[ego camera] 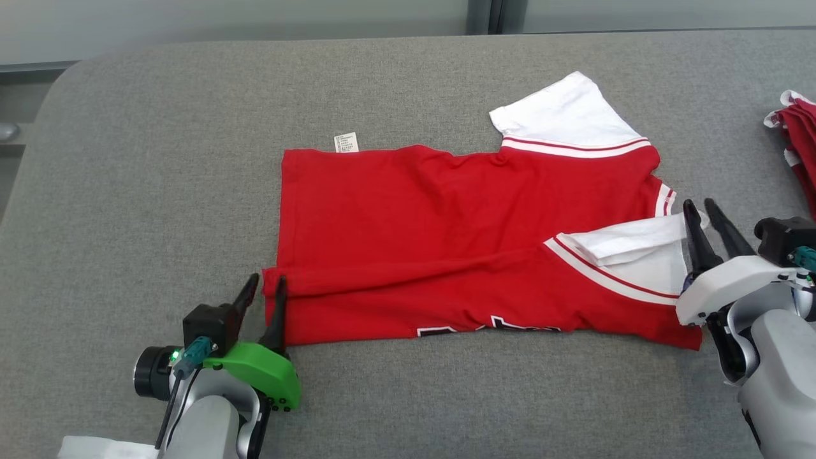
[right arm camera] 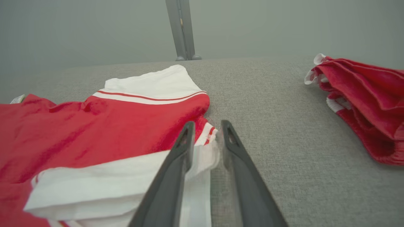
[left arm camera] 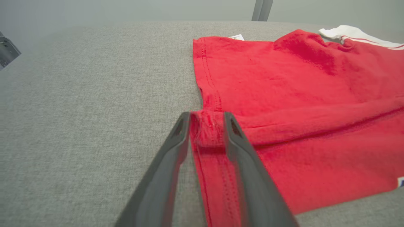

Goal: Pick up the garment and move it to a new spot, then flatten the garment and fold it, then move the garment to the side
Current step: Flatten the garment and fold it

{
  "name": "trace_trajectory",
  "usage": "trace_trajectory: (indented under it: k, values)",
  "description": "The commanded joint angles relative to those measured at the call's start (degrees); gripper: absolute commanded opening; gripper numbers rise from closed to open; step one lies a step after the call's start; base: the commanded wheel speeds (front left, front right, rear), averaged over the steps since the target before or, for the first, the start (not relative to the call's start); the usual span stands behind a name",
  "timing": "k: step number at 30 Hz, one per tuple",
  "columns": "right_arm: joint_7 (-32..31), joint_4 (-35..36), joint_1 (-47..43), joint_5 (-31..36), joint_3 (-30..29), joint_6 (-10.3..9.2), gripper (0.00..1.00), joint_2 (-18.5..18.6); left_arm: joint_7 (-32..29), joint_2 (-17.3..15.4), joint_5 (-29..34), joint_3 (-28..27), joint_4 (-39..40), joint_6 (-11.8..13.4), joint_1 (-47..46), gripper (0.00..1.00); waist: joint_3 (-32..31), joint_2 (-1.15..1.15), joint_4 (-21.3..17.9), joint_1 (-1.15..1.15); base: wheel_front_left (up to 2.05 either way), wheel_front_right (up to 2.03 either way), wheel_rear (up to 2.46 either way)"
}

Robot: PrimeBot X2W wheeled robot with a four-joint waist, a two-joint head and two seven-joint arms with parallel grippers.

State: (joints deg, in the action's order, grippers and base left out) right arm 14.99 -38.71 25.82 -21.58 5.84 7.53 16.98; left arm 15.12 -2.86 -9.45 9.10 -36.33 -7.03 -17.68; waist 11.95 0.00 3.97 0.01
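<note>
- Two grippers, two dark fingers each: left gripper (ego camera: 268, 280), right gripper (ego camera: 698, 204).
- Two garments: red-and-white shirt (ego camera: 446, 242) lying between the grippers; bunched red garment (ego camera: 797, 146) off to the right gripper's outer side.
- Two white sleeves: near sleeve (ego camera: 637, 255) at the right gripper's fingertips, far sleeve (ego camera: 567, 115) well ahead of them.
- One white label (ego camera: 346, 142), well ahead of the left gripper.
- One grey table (ego camera: 159, 159).

Soft, even light bathes the grey table (ego camera: 127, 191), leaving faint shadows under the garment (ego camera: 446, 223) along its near edge. Both wrist views turn hazy far off and soft near the lens.
</note>
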Motion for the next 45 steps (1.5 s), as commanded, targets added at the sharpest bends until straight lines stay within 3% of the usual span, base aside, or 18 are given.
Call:
trace_trajectory:
  k: [1, 8, 16, 22, 34, 35, 36, 37, 38, 45]
  values:
    - [0.24, -0.13, -0.59, -0.65, -0.57, -0.09, 1.0, 0.9, -0.01, -0.11, -0.47, -0.26, 0.41, 0.6, -0.54, 1.0, -0.06, 0.0, 0.02, -0.01, 0.0, 0.0, 0.0]
    - [0.22, 5.13, -7.41, 0.75, -8.9, -0.07, 1.0, 1.21, -0.01, -0.1, -0.13, -1.74, 5.33, 2.38, 4.07, 1.0, -1.1, 0.0, -0.05, -0.01, 0.0, 0.0, 0.0]
    - [0.21, 8.25, -17.5, -0.67, -5.39, -0.08, 1.0, -2.04, -0.01, -0.13, -2.18, -2.61, 9.69, 3.06, 10.08, 1.0, -2.28, 0.0, -0.8, -0.01, 0.0, 0.0, 0.0]
    - [0.21, 7.21, -18.74, -1.53, -3.2, -0.08, 1.0, -3.06, 0.0, -0.12, -2.4, -1.64, 9.83, 2.82, 11.35, 1.0, -2.52, 0.0, -0.08, -0.01, 0.0, 0.0, 0.0]
    - [0.19, 2.04, -19.15, -1.08, -4.47, -0.08, 1.0, -4.65, 0.0, -0.13, -1.81, -1.46, 9.67, 2.42, 12.14, 1.0, -3.71, 0.0, 1.27, -0.01, 0.0, 0.0, 0.0]
    - [0.15, 1.61, -19.03, -1.13, -4.4, -0.08, 0.8, -4.74, -0.01, -0.12, -1.9, -1.36, 9.7, 2.44, 12.15, 1.0, -3.78, 0.0, 1.3, -0.01, 0.0, 0.0, 0.0]
    - [0.06, 1.27, -18.82, -1.37, -4.32, -0.08, 0.48, -4.85, -0.01, -0.12, -2.01, -1.26, 9.76, 2.4, 12.17, 1.0, -3.81, 0.0, 1.32, -0.01, 0.0, 0.0, 0.0]
    - [0.06, 1.0, -18.65, -1.59, -4.01, -0.08, 0.27, -5.04, -0.01, -0.12, -2.13, -1.16, 9.79, 2.36, 12.18, 1.0, -3.82, 0.0, 1.32, -0.01, 0.0, 0.0, 0.0]
    - [0.05, 0.85, -18.47, -1.73, -3.59, -0.08, 0.0, -5.14, -0.01, -0.12, -2.26, -1.04, 9.82, 2.29, 12.15, 1.0, -3.8, 0.0, 1.3, -0.01, 0.0, 0.0, 0.0]
    - [0.06, 2.31, -17.35, -3.2, -2.95, -0.09, 0.0, -4.03, -0.01, -0.12, -2.94, -0.33, 9.9, 1.88, 11.33, 1.0, -3.5, 0.0, 1.21, -0.01, 0.0, 0.0, 0.0]
